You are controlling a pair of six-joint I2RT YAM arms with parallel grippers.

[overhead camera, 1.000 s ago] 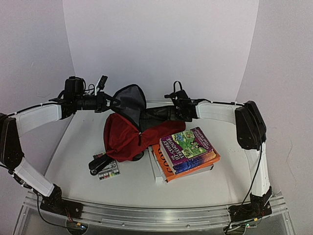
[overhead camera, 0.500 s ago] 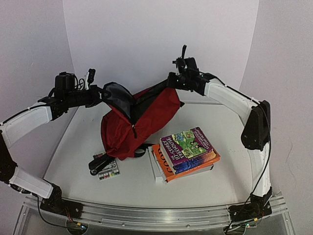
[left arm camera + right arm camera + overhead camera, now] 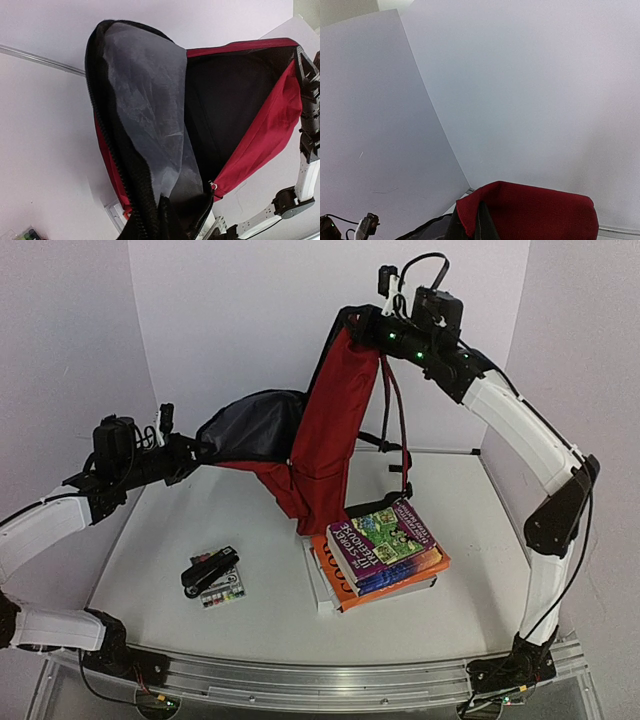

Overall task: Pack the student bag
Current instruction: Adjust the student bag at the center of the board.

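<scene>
1. Worktop (image 3: pixel 150 540): bare room at near centre and on the left. The near edge is taken up by the rail with both arm bases.
2. Black stapler-like tool (image 3: pixel 208 568) and small box of coloured pieces (image 3: pixel 224 591): near left, touching each other, not yet packed.
3. Stack of books (image 3: pixel 385 550): near right of centre, lying flat, not yet packed.
4. Left hand (image 3: pixel 190 452): mid left, closed on the grey-lined flap at the mouth of the bag and pulling it leftward.
5. Bag (image 3: pixel 335 420): centre, lifted off the worktop and slung between the two hands with its mouth open. Its lowest fold hangs just by the far left corner of the books; whether they touch cannot be told. A strap dangles toward the top book.
6. Right hand (image 3: pixel 380 328): far and high, closed on the top edge of the bag.
7. Step in hand, as judged: opening and positioning the bag for loading. Next calls for setting it down on the open left side, mouth kept wide, clear of the books.
8. White walls: close behind and at both sides, so there is little room at the far end.
</scene>
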